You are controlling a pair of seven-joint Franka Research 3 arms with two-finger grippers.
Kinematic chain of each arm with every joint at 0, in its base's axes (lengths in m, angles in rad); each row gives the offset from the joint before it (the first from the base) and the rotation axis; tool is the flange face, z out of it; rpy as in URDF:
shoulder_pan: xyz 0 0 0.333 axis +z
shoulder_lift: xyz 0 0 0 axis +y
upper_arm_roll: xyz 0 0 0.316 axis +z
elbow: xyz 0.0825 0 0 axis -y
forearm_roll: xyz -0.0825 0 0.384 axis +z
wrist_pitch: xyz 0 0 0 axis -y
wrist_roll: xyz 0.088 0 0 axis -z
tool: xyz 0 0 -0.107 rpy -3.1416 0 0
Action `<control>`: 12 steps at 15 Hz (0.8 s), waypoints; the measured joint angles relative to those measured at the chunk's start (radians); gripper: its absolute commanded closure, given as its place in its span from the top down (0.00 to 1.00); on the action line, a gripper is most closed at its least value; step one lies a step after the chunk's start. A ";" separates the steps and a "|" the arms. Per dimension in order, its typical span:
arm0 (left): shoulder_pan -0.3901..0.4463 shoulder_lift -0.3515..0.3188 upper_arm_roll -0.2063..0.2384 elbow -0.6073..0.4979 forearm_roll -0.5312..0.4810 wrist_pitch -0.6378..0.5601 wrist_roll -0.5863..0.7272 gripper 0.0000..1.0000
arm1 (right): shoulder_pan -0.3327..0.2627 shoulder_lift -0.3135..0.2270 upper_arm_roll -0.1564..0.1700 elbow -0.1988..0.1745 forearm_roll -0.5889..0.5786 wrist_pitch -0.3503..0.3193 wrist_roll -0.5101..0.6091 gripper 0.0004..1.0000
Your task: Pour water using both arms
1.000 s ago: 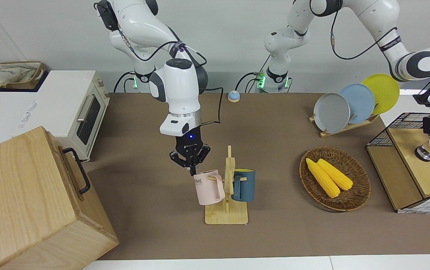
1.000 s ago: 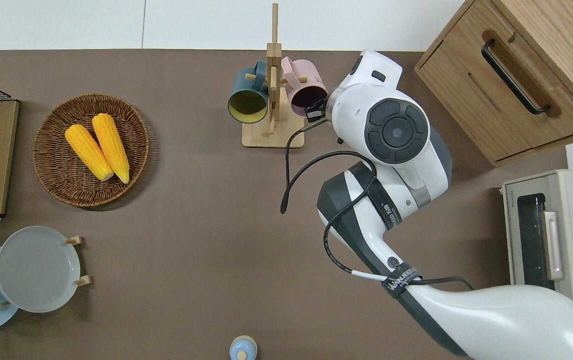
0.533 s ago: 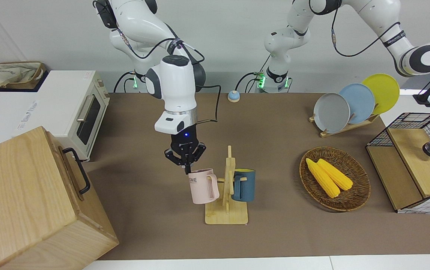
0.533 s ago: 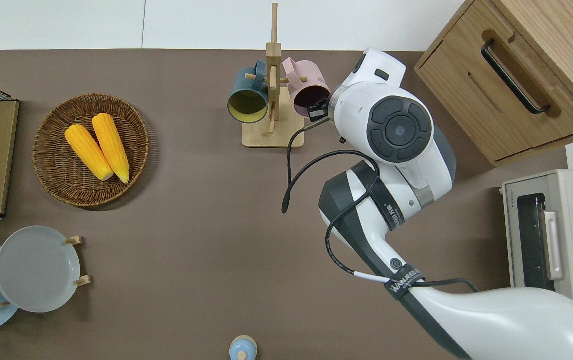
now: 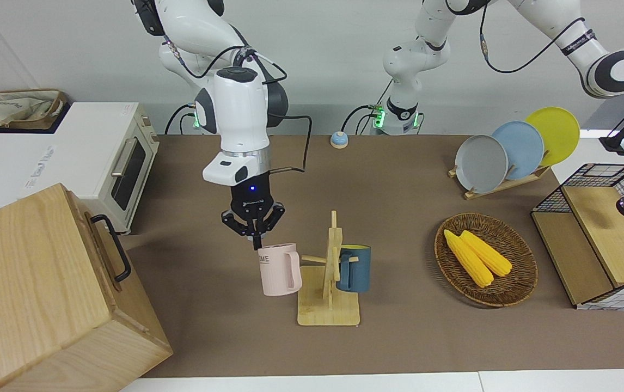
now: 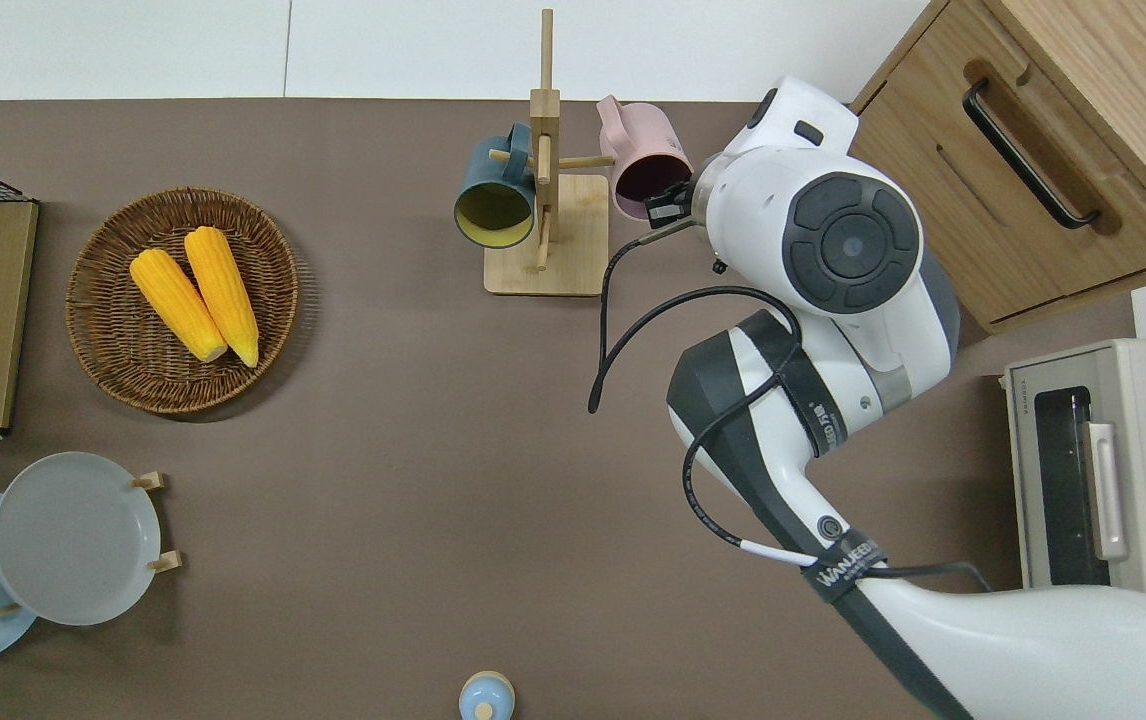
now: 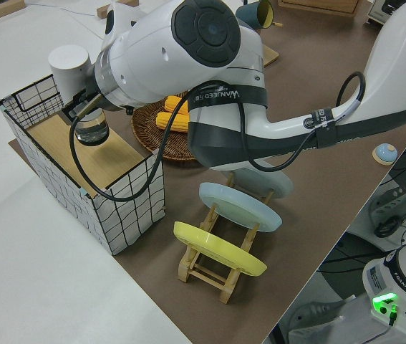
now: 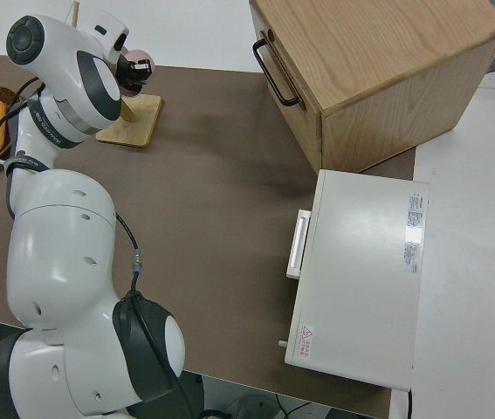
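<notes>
The right pincer [image 5: 257, 239] has the pink mug [image 5: 279, 269] pinched by its rim, fingers clamped on the rim's edge, and the mug hangs upright below it, clear of the wooden mug rack [image 5: 329, 288]. Seen from overhead, the pink mug [image 6: 645, 170] is over the brown table [image 6: 383, 420] just beside the rack's base, toward the right arm's end of the table, its handle turned toward the rack's peg. The dark blue mug [image 5: 353, 268] hangs on the rack on the side away from this pincer, its yellow inside showing from above. A blue light glows on the pincer's body.

Out at the left arm's end, the left pincer [image 7: 81, 118] grips a white container with a clear lower end by its middle, holding it in the air over the wooden shelf inside the wire basket [image 7: 88, 172]. Whether the container holds water I cannot tell.

Between the two pincers sits a wicker basket [image 5: 486, 258] with two corn cobs [image 5: 477, 256]. Nearer to the robots than that, grey, blue and yellow plates [image 5: 516, 148] stand on edge in a rack. Toward the right arm's end, well apart from the right pincer, are a wooden cabinet [image 5: 45, 294] with a black handle and a white toaster oven [image 5: 121, 163].
</notes>
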State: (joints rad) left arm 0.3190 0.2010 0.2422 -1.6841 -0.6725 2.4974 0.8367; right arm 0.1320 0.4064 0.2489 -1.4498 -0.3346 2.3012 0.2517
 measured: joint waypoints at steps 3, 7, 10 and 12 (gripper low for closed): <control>-0.006 -0.048 -0.003 0.005 0.079 -0.064 -0.097 0.13 | -0.037 -0.023 0.002 -0.019 0.003 -0.021 -0.066 0.00; -0.040 -0.114 -0.002 0.004 0.193 -0.138 -0.239 0.13 | -0.083 -0.062 0.002 -0.077 0.005 -0.022 -0.144 0.00; -0.070 -0.159 -0.002 -0.005 0.287 -0.186 -0.338 0.13 | -0.097 -0.085 0.002 -0.100 0.046 -0.082 -0.164 0.00; -0.095 -0.199 -0.003 -0.026 0.339 -0.216 -0.400 0.13 | -0.097 -0.101 0.002 -0.106 0.065 -0.163 -0.165 0.00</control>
State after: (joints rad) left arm 0.2240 0.0019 0.2393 -1.7104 -0.3331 2.2810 0.4368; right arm 0.0347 0.3054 0.2512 -1.5561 -0.2692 2.1385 0.0867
